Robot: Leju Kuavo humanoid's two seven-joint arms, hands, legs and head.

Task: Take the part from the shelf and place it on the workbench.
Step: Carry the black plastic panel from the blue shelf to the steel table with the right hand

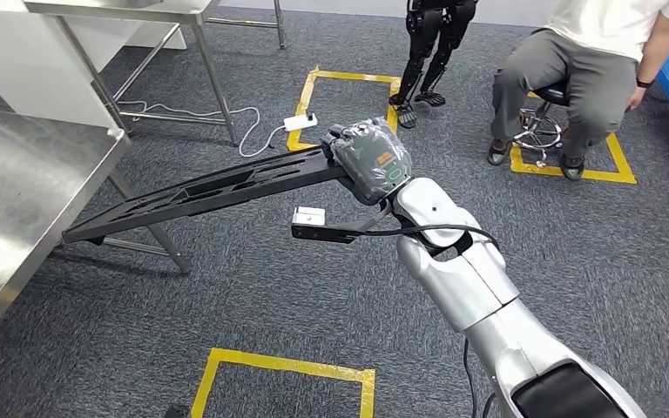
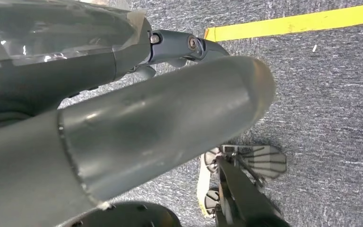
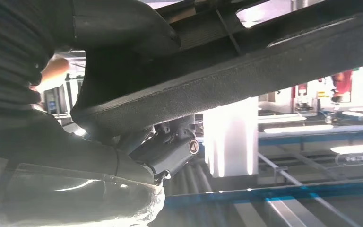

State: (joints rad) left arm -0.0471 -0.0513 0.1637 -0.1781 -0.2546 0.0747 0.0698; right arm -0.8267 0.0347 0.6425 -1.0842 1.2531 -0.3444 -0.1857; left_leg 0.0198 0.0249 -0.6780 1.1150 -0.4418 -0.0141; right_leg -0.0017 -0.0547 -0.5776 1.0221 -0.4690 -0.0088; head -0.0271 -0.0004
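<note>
A long black openwork part (image 1: 200, 190) is gripped at one end by my right hand (image 1: 370, 158), which is wrapped in a clear cover. The part reaches left and slightly down over the carpet. Its far end hangs just beside the right edge of the steel workbench (image 1: 17, 200), apart from the top. In the right wrist view the part (image 3: 264, 61) crosses above the hand, and dark fingers (image 3: 170, 151) curl under it. My left hand (image 2: 137, 132) hangs over the floor with its thick thumb and a dark finger (image 2: 179, 47) stretched out, holding nothing.
A person (image 1: 601, 52) sits on a stool (image 1: 544, 122) at the back right. The legs of a small dark robot (image 1: 427, 52) stand behind. Yellow tape squares (image 1: 287, 366) mark the carpet. A power strip (image 1: 300, 122) and cable lie near a second steel table (image 1: 131, 9).
</note>
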